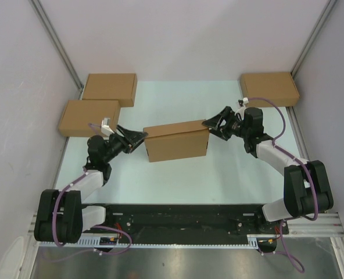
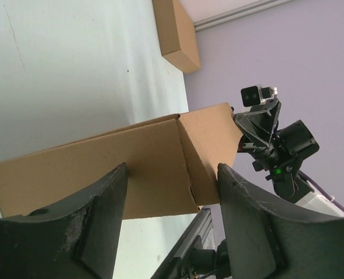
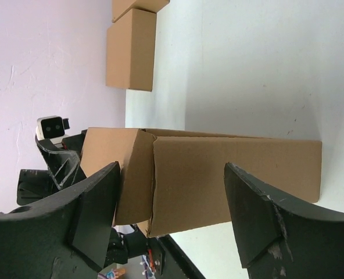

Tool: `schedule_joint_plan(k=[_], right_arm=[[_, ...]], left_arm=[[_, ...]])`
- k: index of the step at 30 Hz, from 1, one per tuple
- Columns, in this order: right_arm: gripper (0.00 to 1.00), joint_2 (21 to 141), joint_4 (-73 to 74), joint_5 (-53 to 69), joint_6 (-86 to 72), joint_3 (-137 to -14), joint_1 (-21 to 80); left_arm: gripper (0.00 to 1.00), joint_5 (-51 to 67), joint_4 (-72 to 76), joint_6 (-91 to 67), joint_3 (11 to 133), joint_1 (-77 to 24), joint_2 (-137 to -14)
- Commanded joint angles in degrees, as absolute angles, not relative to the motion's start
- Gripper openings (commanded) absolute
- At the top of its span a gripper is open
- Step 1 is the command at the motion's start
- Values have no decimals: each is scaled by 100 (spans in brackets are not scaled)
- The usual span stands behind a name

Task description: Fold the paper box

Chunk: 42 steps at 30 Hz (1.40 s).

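Top view: The paper box [image 1: 178, 144] sat in the middle of the table [image 1: 218, 180]. The left gripper [image 1: 138, 138] was at one end and the right gripper [image 1: 210, 124] at the other.
Left wrist view: The left gripper [image 2: 173, 174] had its jaws closed on one end of the paper box. The paper box [image 2: 102, 168] was right in front.
Right wrist view: The right gripper [image 3: 172, 174] was wide apart, holding nothing, with the paper box [image 3: 236, 174] just ahead.

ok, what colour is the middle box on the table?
Plain brown, unprinted; the paper box shows best in the right wrist view.
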<state>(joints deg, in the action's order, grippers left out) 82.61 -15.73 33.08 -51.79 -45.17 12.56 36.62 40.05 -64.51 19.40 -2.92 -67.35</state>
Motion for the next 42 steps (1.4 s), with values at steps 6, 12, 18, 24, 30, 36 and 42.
schedule_joint_plan(k=[6, 12, 18, 24, 30, 36, 42], right_arm=[[74, 8525, -879, 3085, -4772, -4500, 1160], [74, 8552, -809, 3085, -4728, -4500, 1125], [75, 8517, -721, 3085, -4658, -4500, 1107], [75, 8473, -642, 3085, -4614, -4491, 1090], [75, 8429, -633, 3094, -4579, -4456, 1081], [64, 8393, -843, 3190, -4632, -4228, 1037], [43, 8358, -1124, 3304, -4658, -3859, 967]], left_arm=[[41, 3445, 3235, -6197, 1670, -273, -7251], [28, 3182, 2734, -5951, 1696, -281, -7365], [16, 2910, 2128, -5661, 1871, -273, -7602], [5, 2585, 1503, -5441, 1978, -272, -7760], [3, 2505, 1301, -5379, 1969, -272, -7699], [3, 2408, 1266, -5388, 1837, -272, -7453], [3, 2382, 1239, -5379, 1837, -281, -7418]])
